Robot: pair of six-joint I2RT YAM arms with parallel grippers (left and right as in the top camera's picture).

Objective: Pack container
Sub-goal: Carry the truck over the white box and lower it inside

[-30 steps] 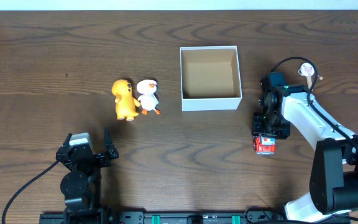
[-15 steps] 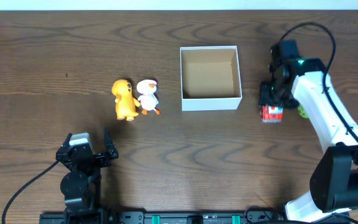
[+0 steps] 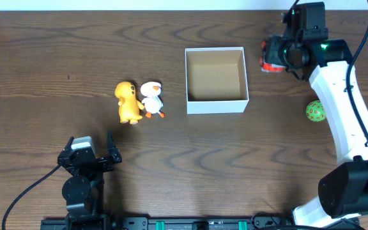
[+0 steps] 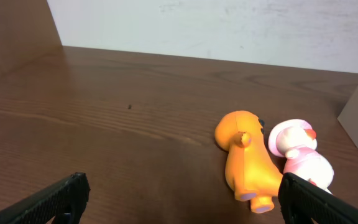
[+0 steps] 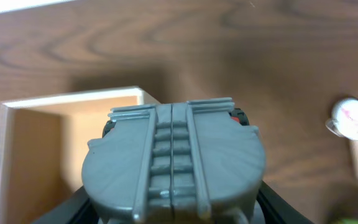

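The container (image 3: pixel 215 106) sits in the upper centre, only its brown floor showing inside. At upper right, the right gripper (image 3: pixel 275 59) clenches a red toy (image 3: pixel 270 66). The left gripper (image 3: pixel 92 150), lower left, is spread wide.

Container (image 3: pixel 216 106) mid-table. Two toys well left of it, touching: bigger toy (image 3: pixel 128 102) left, smaller toy (image 3: pixel 151 98) right. Ball (image 3: pixel 315 112) right of container, toward front. Toy car (image 3: pixel 270 64) in right gripper (image 3: pixel 277 53) — just right of container's far-right corner. Left gripper (image 3: pixel 89 148) at front edge — before toys.

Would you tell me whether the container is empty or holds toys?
Empty: overhead, the container shows only bare brown cardboard floor inside its walls.
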